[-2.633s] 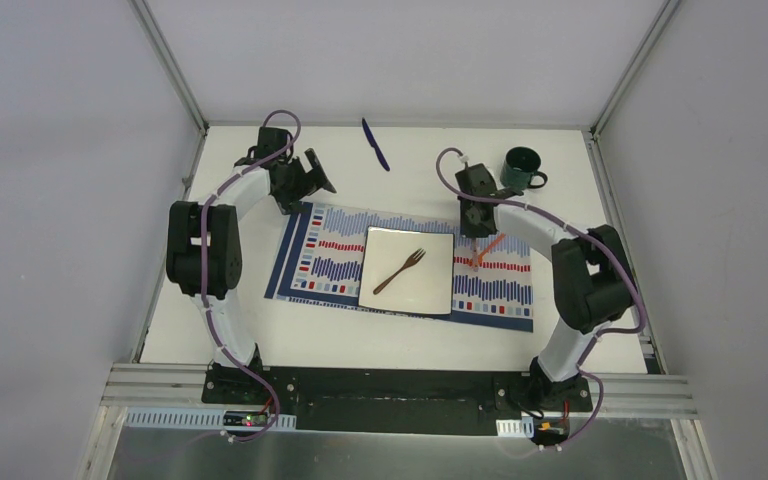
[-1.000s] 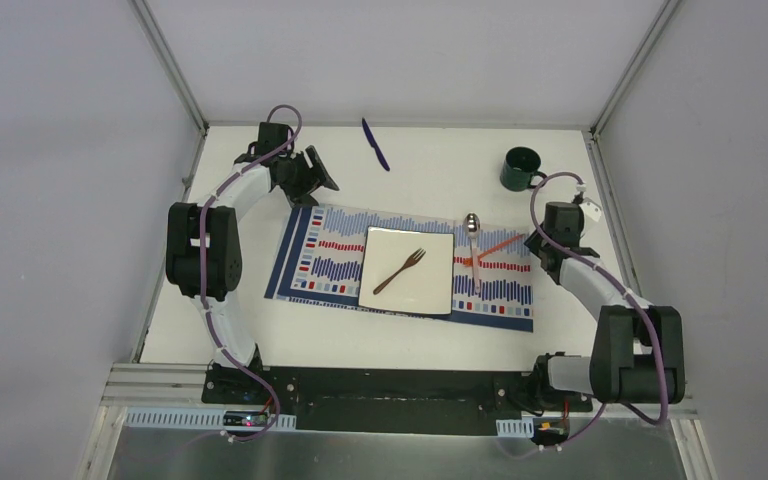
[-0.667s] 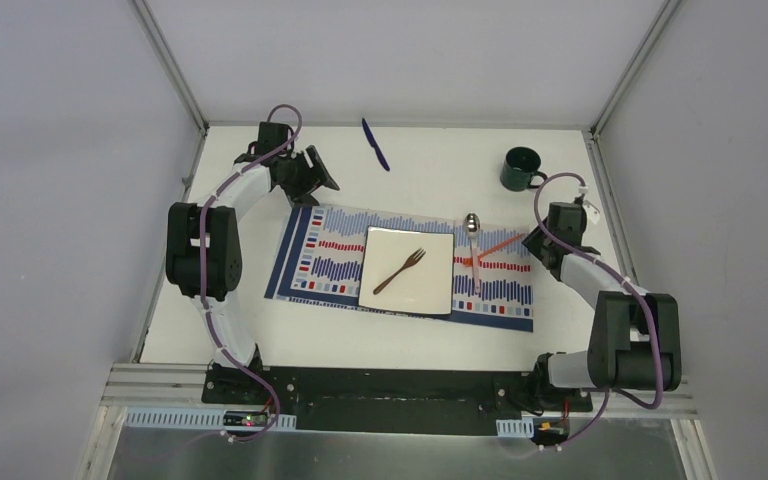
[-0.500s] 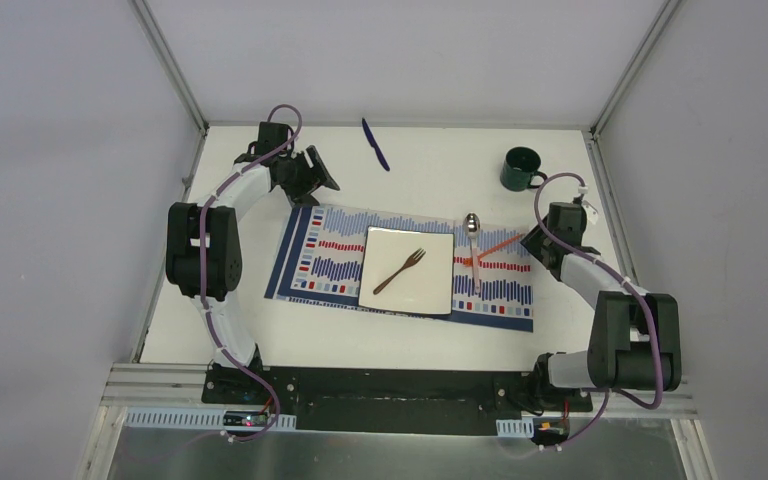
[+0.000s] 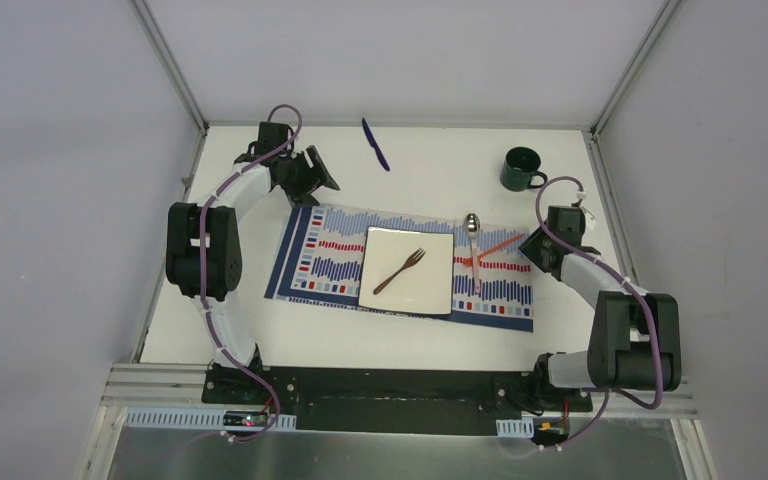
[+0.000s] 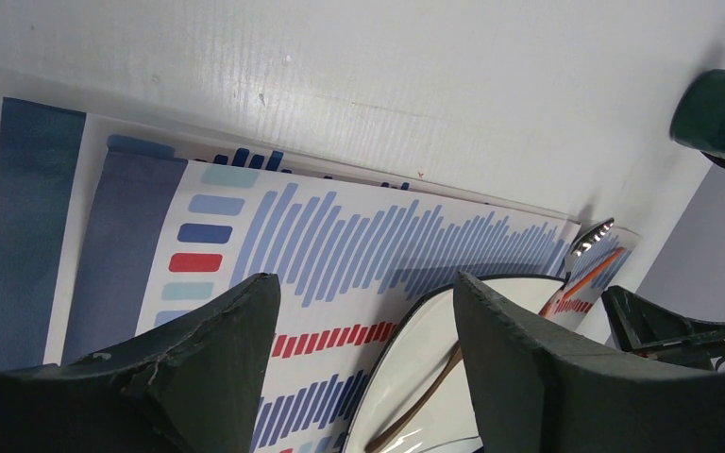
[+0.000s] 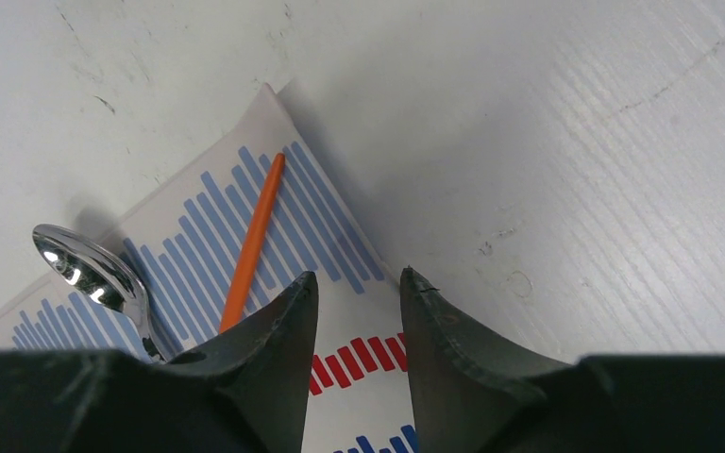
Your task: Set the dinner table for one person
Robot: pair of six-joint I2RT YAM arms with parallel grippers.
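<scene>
Dinner table (image 5: 430, 170): white tabletop spanning the whole work area, both arms bolted at its near edge.

Placing: the striped placemat (image 5: 320, 262) lies central and carries a square white plate (image 5: 375, 290). A brown fork (image 5: 401, 271) lies diagonally on the plate, which I judge a misplacement for a setting. A metal spoon (image 5: 473, 240) lies on the mat just right of the plate, its handle crossed by a thin orange utensil (image 5: 495, 247) of a kind I cannot tell. A dark blue utensil (image 5: 375, 144) and a green mug (image 5: 520, 168) sit at the far edge, well apart from the mat and probably not yet set.

Left gripper (image 6: 365, 283): fingers wide apart and empty, above the mat's far-left corner.

Right gripper (image 7: 356, 276): fingers parted by a narrow gap with nothing between them, at the mat's far-right corner, near the orange utensil, apparently placed to grip the mat.
</scene>
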